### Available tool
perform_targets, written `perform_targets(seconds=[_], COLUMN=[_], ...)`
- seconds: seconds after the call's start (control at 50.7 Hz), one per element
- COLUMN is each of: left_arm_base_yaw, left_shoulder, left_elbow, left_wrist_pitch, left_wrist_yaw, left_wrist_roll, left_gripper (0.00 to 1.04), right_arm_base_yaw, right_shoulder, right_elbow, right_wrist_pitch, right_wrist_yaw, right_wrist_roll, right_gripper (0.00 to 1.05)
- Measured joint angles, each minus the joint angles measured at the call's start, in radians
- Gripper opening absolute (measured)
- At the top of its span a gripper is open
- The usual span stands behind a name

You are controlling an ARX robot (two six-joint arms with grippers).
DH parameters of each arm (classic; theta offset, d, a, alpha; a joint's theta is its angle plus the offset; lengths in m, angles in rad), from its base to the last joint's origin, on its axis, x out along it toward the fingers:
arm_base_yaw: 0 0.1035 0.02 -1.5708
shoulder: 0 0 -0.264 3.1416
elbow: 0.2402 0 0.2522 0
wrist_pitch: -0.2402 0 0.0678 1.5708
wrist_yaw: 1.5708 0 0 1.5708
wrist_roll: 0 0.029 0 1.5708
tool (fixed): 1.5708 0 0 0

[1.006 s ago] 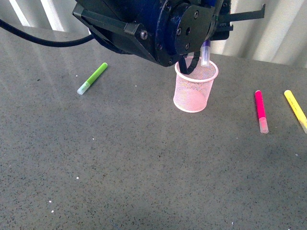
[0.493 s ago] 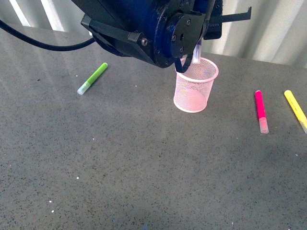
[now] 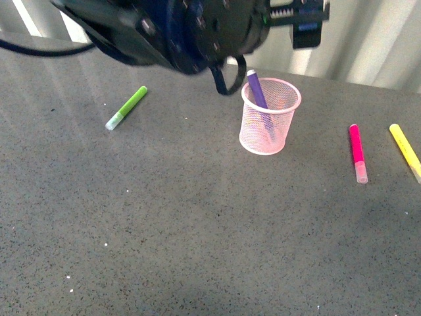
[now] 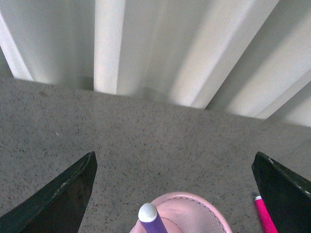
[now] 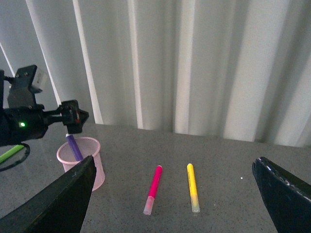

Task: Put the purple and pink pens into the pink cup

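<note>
The pink cup (image 3: pixel 268 128) stands upright on the grey table. The purple pen (image 3: pixel 257 90) stands in it, leaning left, its pale cap above the rim. My left gripper (image 4: pixel 174 160) is open and empty, raised above and just behind the cup (image 4: pixel 187 198), with the purple pen's cap (image 4: pixel 147 212) below it. The pink pen (image 3: pixel 357 151) lies flat on the table right of the cup. My right gripper (image 5: pixel 175 160) is open and empty, high above the table, looking down on the pink pen (image 5: pixel 154 187), the cup (image 5: pixel 63 162) and the purple pen (image 5: pixel 74 145).
A yellow marker (image 3: pixel 405 151) lies right of the pink pen, also in the right wrist view (image 5: pixel 192 187). A lime-green marker (image 3: pixel 127 107) lies at the far left. The left arm (image 3: pixel 177 29) hangs over the back of the table. A ribbed white wall runs behind.
The left gripper let go of the purple pen, which dropped into the cup and now leans there. The left arm has moved back from the cup.
</note>
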Motion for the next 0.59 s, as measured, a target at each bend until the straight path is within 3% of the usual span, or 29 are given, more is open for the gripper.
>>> perform_targets(seconds=[0.355, 0.493, 0.572, 0.592], left_arm_base_yaw=[0.154, 0.313, 0.403, 0.417], left_shoulder=[-0.597, -0.851, -0.941, -0.964], left_elbow=[-0.341, -0.506, -0.564, -0.589], left_wrist_pitch=[-0.17, -0.278, -0.324, -0.306], left_wrist_yaw=[0.281, 0.404, 0.434, 0.4], left_wrist_roll=[0.001, -0.026, -0.024, 0.004], left_gripper=[0.98, 0.98, 0.98, 0.96], right_arm_base_yaw=[0.0, 0.0, 0.0, 0.0], right_shoulder=[0.0, 0.0, 0.0, 0.0], right_elbow=[0.0, 0.0, 0.0, 0.0], right_wrist_pitch=[0.0, 0.0, 0.0, 0.0], right_wrist_yaw=[0.0, 0.0, 0.0, 0.0], right_wrist_roll=[0.0, 0.0, 0.0, 0.0], right_gripper=[0.98, 0.98, 0.98, 0.98])
